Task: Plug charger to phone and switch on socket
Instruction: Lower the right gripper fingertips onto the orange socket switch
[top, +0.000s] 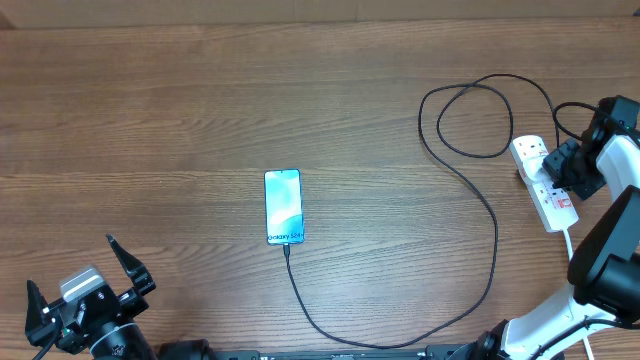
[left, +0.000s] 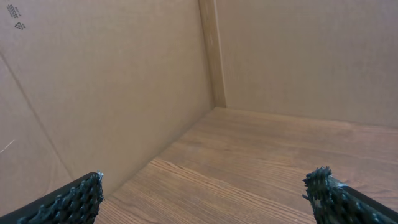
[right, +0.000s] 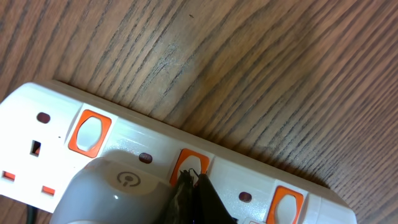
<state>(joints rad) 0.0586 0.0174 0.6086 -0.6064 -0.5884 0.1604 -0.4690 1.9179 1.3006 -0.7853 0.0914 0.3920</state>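
Wood-brown worktop (top: 150, 120) all around; nearest, the left gripper (top: 70, 265) sits wide open, holding nothing; next, the phone (top: 283, 206) lies flat mid-worktop, the charger (top: 495, 240) seemingly plugged into its bottom end; far right, the right gripper (right: 193, 183), pinched shut, touches an orange switch (right: 182, 163) on the socket (top: 545, 195); I think switching on is the step in hand; next, push that switch down gently.
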